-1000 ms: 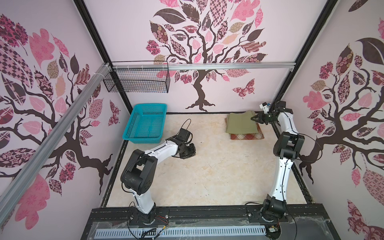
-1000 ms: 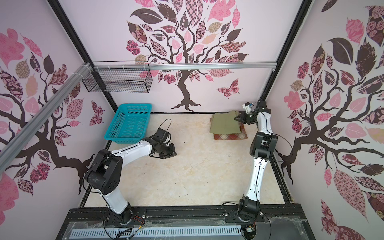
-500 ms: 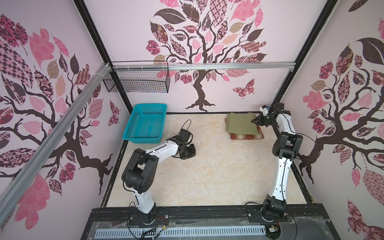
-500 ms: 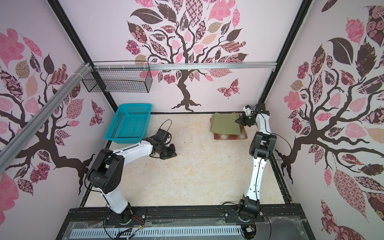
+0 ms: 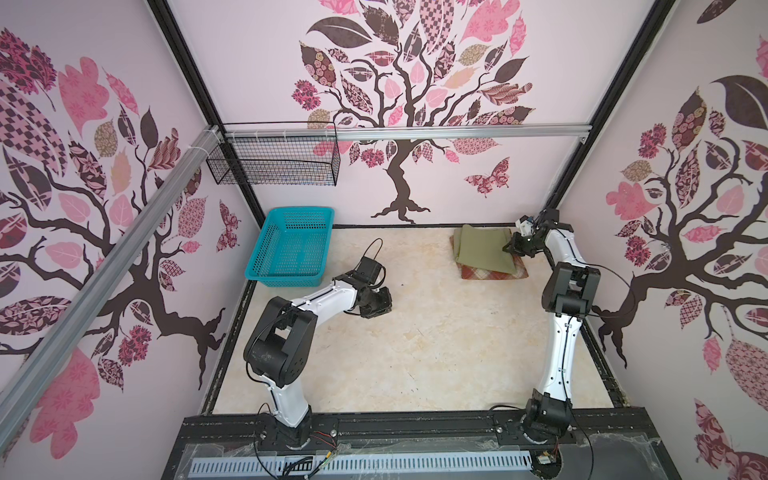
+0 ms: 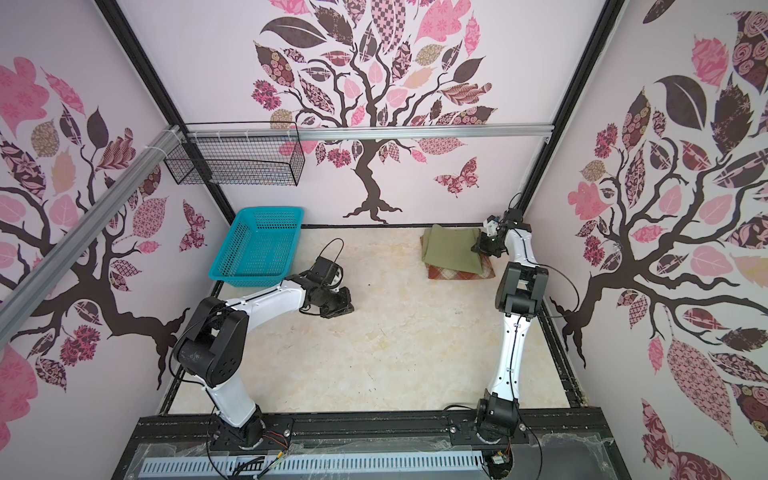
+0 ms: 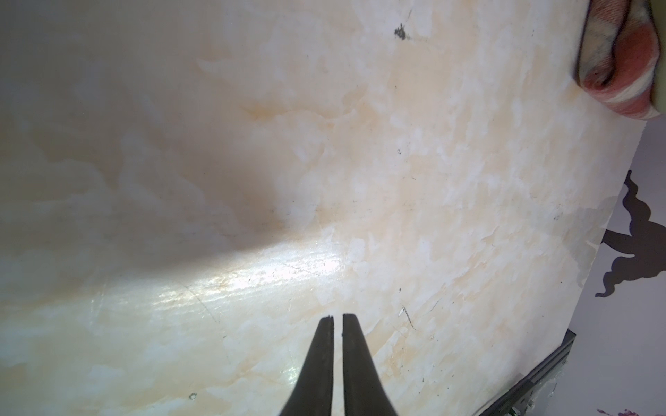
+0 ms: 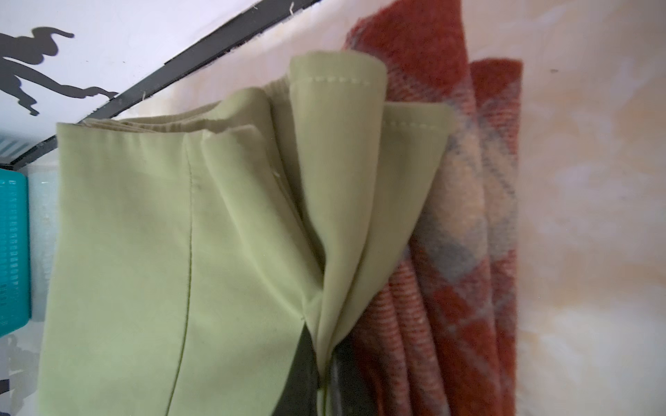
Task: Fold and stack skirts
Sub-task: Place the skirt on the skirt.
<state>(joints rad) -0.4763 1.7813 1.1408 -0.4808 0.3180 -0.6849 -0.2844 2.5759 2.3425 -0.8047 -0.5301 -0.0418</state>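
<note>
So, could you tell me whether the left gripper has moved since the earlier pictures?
No. In both top views the left gripper sits exactly where it did, just off the near corner of the turquoise basket.

The folded olive-green skirt [image 5: 482,249] lies atop the folded rust-and-cream plaid skirt [image 5: 492,274] (thicker, its near edge showing), far right.

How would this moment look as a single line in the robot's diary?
stack: olive skirt on plaid skirt | right claw: shut on olive skirt edge | left claw: shut, empty, over table
</note>
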